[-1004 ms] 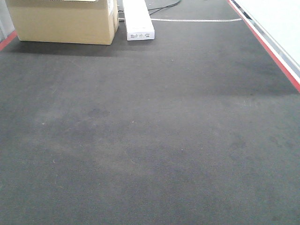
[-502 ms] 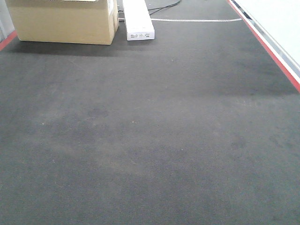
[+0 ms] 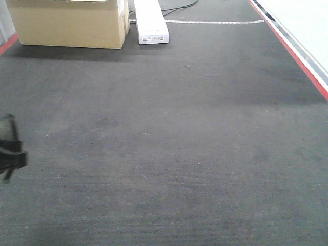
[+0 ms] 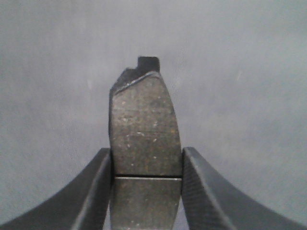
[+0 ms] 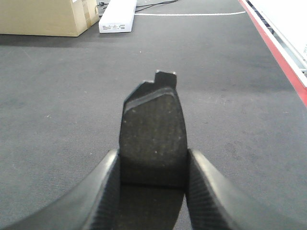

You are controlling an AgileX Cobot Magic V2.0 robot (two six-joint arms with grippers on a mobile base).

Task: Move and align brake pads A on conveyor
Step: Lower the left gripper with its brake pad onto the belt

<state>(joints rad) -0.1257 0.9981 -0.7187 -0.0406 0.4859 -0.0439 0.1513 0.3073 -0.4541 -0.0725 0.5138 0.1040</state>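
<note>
Left hand [image 4: 146, 160] clamps the first brake pad [image 4: 144, 124] near the conveyor [image 3: 179, 128]'s left edge. Right hand [image 5: 152, 158] clamps the second brake pad [image 5: 152, 120] above the conveyor. Risk: narrow edge grips may let either pad pivot on release and land askew.

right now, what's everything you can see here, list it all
belt: one, dark charcoal, fills the front view
edge strips: two, red, along the belt's left and right sides
box: one, tan cardboard, far left corner
white case: one, white, long, just right of the box
cable: one, black, at the far end behind the white case
white line: one, white, across the belt's far end
pad one: one, dark grey, grooved, left wrist view
pad two: one, dark grey, right wrist view
left tool: one, black, shut on pad one
right tool: one, black, shut on pad two
arm part: one, black, blurred, left edge of the front view
</note>
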